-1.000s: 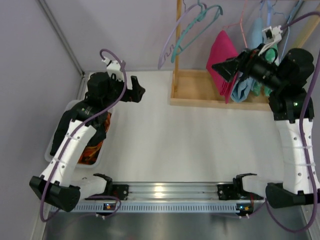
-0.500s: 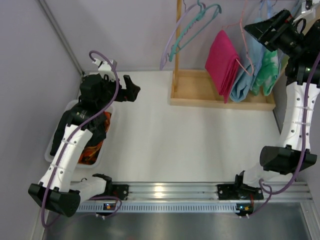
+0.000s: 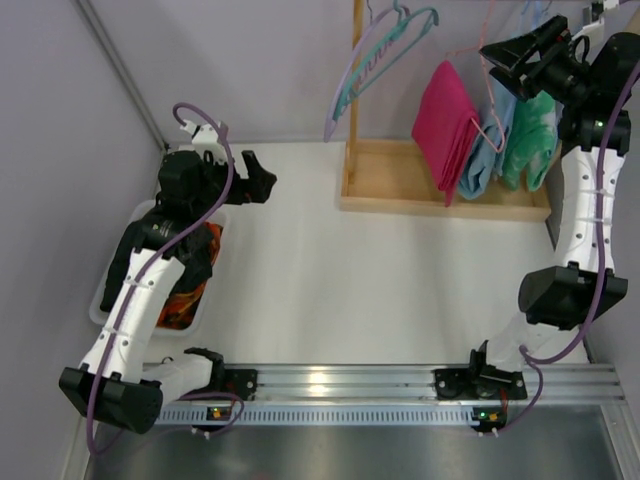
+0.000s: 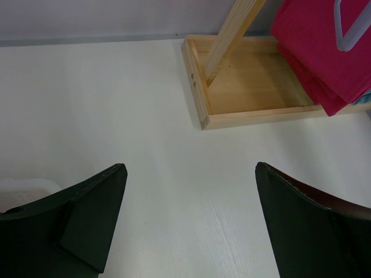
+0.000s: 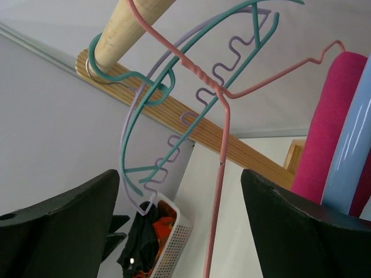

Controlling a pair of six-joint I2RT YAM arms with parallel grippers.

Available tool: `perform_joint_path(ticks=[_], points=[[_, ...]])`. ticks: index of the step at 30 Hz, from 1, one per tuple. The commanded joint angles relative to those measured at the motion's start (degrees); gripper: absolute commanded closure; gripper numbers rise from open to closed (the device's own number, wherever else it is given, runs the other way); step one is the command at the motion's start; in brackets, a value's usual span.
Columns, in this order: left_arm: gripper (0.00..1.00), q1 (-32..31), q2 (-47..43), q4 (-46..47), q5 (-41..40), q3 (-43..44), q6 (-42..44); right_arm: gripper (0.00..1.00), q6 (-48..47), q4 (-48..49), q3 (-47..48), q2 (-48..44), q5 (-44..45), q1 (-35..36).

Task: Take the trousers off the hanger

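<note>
The magenta trousers [image 3: 445, 130] hang folded over a pink wire hanger [image 5: 223, 127] on the wooden rack. In the right wrist view they show as a magenta fold [image 5: 330, 133] at the right edge. My right gripper [image 3: 492, 52] is raised to the top of the rack, just right of the trousers. It is open [image 5: 179, 179]. The hanger's pink wire runs down between its fingers, nearer the right one, touching neither. My left gripper [image 3: 262, 180] is open [image 4: 190, 168] over the bare table, far left of the rack, holding nothing. The left wrist view catches the trousers [image 4: 319, 46] at top right.
Empty teal and lilac hangers [image 3: 385, 50] hang from the rod's left end. A blue garment [image 3: 490, 140] and a green one [image 3: 530, 130] hang right of the trousers. The rack's wooden base tray [image 3: 400, 185] sits below. A white basket [image 3: 200, 315] of clothes stands at the left.
My right arm has swung across at the same height from in front of the hanging clothes to just right of the trousers, and its jaws have narrowed slightly. The left gripper has drifted slightly left.
</note>
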Motion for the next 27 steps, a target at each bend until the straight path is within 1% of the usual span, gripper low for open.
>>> perform_joint_path(ticks=[1, 5, 8, 9, 10, 13, 14, 15, 18, 19, 21, 27], points=[[0.01, 0.36, -0.29, 3.62, 0.94, -0.42, -0.93, 0.13, 0.81, 0.47, 0.97, 1.31, -0.83, 2.51], [0.01, 0.44, -0.29, 3.62, 1.03, -0.33, -1.01, 0.15, 1.34, 0.02, 0.00, 1.93, -1.00, 4.97], [0.01, 0.44, -0.46, 3.62, 1.12, -0.33, -0.93, 0.21, 3.00, 2.39, -2.01, 2.10, -1.62, 5.85], [0.01, 0.44, -0.37, 3.62, 1.12, -0.42, -0.93, 0.23, 3.96, 3.70, -2.46, 2.02, -2.32, 6.03], [0.01, 0.53, -0.55, 3.62, 1.20, -0.42, -0.93, 0.29, 5.80, 5.20, -2.98, 2.10, -2.93, 6.20], [0.01, 0.53, -0.55, 3.62, 1.47, -0.68, -0.93, 0.38, 8.62, 9.85, -4.04, 2.28, -4.60, 6.90], [0.01, 0.53, -0.46, 3.62, 1.64, -0.68, -0.93, 0.40, 9.85, 11.61, -4.48, 2.46, -5.30, 7.17], [0.01, 0.53, -0.46, 3.62, 1.73, -0.68, -0.93, 0.40, 10.47, 12.50, -4.66, 2.54, -5.57, 7.34], [0.01, 0.53, -0.20, 3.62, 2.00, -0.42, -0.84, 0.48, 12.49, 15.39, -5.62, 3.07, -6.10, 7.78], [0.02, 0.53, 0.06, 3.62, 2.00, -0.24, -0.75, 0.53, 13.02, 16.19, -5.89, 3.16, -6.19, 7.96], [0.02, 0.53, 0.15, 3.62, 1.82, -0.07, -0.66, 0.57, 14.25, 17.68, -6.15, 3.69, -6.19, 8.22], [0.01, 0.53, 0.59, 3.62, 2.17, 0.46, -0.75, 0.55, 16.19, 22.25, -6.86, 4.57, -2.25, 10.24]])
